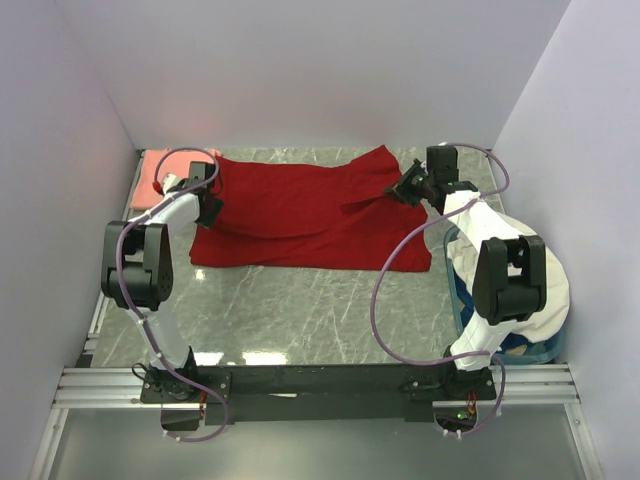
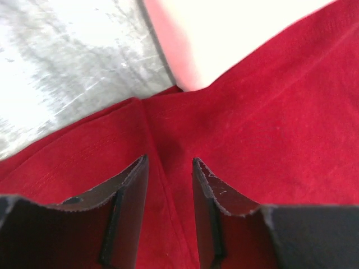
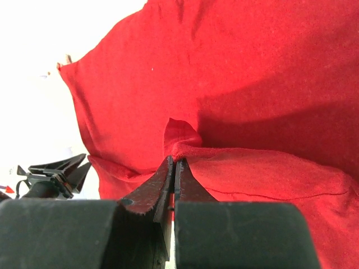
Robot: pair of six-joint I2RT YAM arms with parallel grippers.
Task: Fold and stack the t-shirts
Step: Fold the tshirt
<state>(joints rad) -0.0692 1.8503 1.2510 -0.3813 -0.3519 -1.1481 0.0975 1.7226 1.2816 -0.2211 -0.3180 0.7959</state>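
Note:
The deep red t-shirt [image 1: 300, 210] lies spread across the back middle of the table, its near part doubled over. It fills the left wrist view [image 2: 269, 129] and the right wrist view [image 3: 252, 73]. The salmon-pink t-shirt [image 1: 158, 172] lies folded in the far left corner and shows washed out in the left wrist view [image 2: 224, 33]. My left gripper [image 1: 208, 205] is open at the red shirt's left edge, fingers [image 2: 126, 190] astride a cloth ridge. My right gripper [image 1: 405, 186] is shut on a raised fold of the red shirt's right edge [image 3: 175, 159].
A blue basket [image 1: 456, 300] holding white cloth [image 1: 520, 280] stands at the right edge under the right arm. White walls close in the table on the left, back and right. The left gripper also shows in the right wrist view [image 3: 56, 171].

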